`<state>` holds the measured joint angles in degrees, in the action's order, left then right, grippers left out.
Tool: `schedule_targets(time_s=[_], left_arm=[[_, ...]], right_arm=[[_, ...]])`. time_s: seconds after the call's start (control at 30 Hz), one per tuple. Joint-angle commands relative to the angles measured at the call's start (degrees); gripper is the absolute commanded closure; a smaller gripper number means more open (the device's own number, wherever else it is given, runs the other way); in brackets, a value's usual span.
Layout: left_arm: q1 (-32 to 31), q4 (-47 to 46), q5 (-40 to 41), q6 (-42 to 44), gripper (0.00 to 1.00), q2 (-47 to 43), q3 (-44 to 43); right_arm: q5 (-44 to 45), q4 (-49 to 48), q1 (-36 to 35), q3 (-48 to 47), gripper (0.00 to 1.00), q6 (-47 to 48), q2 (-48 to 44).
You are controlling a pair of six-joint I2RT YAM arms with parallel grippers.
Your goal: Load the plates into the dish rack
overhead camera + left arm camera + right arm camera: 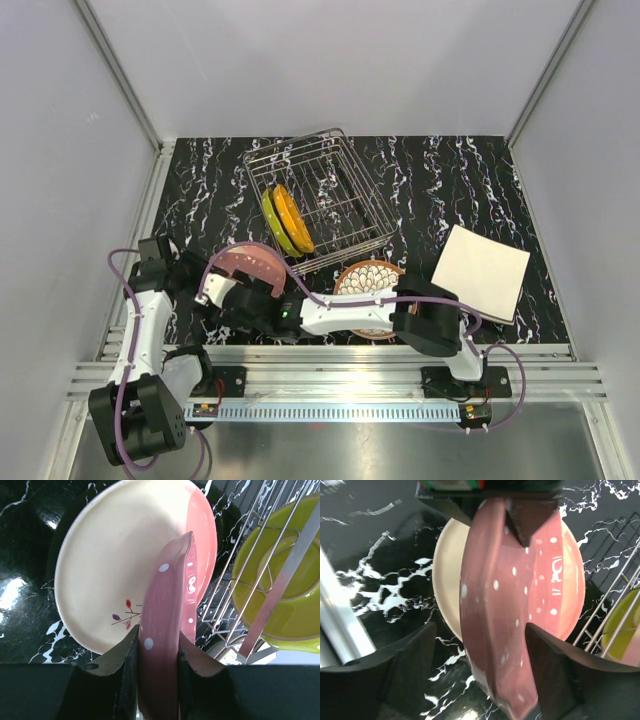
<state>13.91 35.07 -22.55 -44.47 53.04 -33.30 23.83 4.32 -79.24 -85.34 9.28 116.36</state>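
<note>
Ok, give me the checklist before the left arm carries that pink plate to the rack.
1. Left gripper clamped on pink plate: ok.
2. Right gripper open: ok.
3. Right gripper clear of that plate: not ok, its fingers straddle it.
4. Free slots in the rack beside the orange plate: ok.
5. Held plate clear of the plate lying underneath: cannot tell.

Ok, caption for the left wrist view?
Left hand pinching a pink polka-dot plate edge-on before a cream-and-pink plate; wire dish rack holding a lime-green plate at right.
</note>
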Motion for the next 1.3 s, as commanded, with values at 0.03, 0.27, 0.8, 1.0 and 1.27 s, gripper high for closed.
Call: schedule_targets(time_s=[0.03, 0.27, 0.8, 1.0, 1.27], left_arm=[[0.0, -2.4, -8.6, -1.9, 0.98, -1.7, -3.9], [0.1, -0.3, -7.6, -0.3, 0.87, -3.7, -4.3], [0.2, 3.8, 6.2, 7.2, 0.01, -5.9, -18.8], [0.2, 4.5, 11.4, 11.0, 0.01, -4.0, -22.5], [0.1, -2.7, 11.7, 13.4, 0.01, -3.3, -15.4]], right_arm=[[4.8, -2.6, -0.1, -3.5, 0.34, 2.8, 2.0], [6.2, -3.8, -0.1, -3.3, 0.81, 4.0, 0.9], [-0.5, -7.8, 0.0, 6.3, 1.0, -1.5, -18.1], [-2.1, -9.3, -0.1, 12.2, 1.0, -3.3, -29.4], [6.6, -13.1, 0.4, 14.8, 1.0, 4.7, -43.0]])
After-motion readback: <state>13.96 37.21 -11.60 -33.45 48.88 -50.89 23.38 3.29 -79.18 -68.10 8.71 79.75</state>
